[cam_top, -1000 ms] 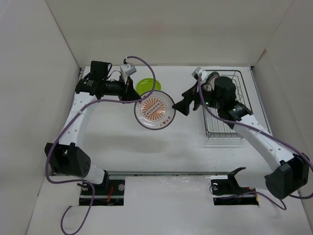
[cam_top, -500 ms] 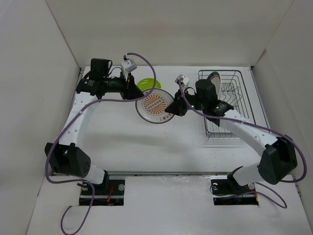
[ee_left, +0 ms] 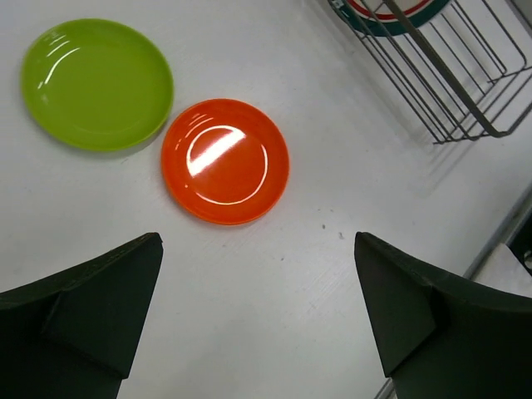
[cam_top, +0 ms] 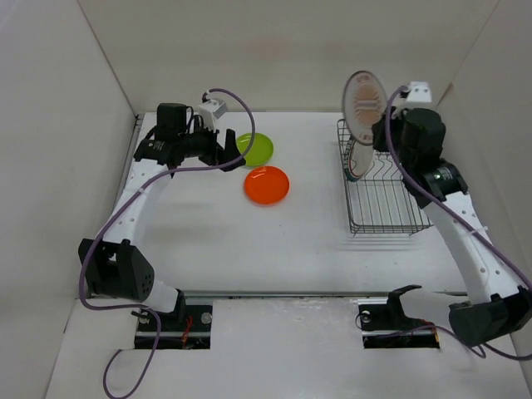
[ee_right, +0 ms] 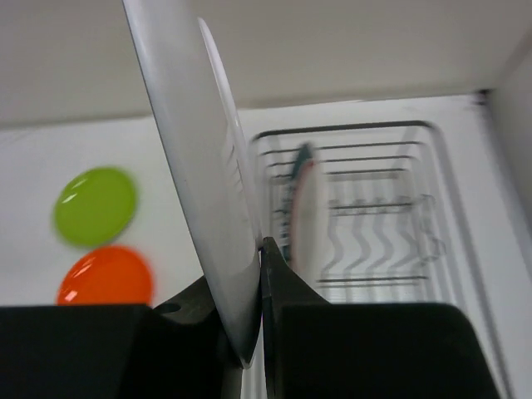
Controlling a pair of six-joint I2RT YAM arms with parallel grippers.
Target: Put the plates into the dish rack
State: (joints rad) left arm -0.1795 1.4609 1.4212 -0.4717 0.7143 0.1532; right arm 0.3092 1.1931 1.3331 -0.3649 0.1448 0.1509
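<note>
White with an orange pattern, one plate (cam_top: 366,100) stands on edge in the air above the far end of the dish rack (cam_top: 386,204). The right gripper (cam_top: 384,126) pinches it at the rim, fingers pressed together on it. The left gripper (cam_top: 226,150) is spread wide and holds nothing. It hovers over the desk (cam_top: 199,233) near the lime green plate (cam_top: 256,148) and the orange plate (cam_top: 267,184), which lie flat just beside each other.

Only the overhead view shows the held plate's patterned face. The right wrist view catches it edge-on, a pale blade rising from the clamped fingers (the picture is somewhat blurred). Behind it the teal-rimmed plate (ee_right: 303,208) stands upright between the rack's wires. The left wrist view shows bare desk between its two dark fingers (ee_left: 91,316), with the rack's corner at the upper right.
</note>
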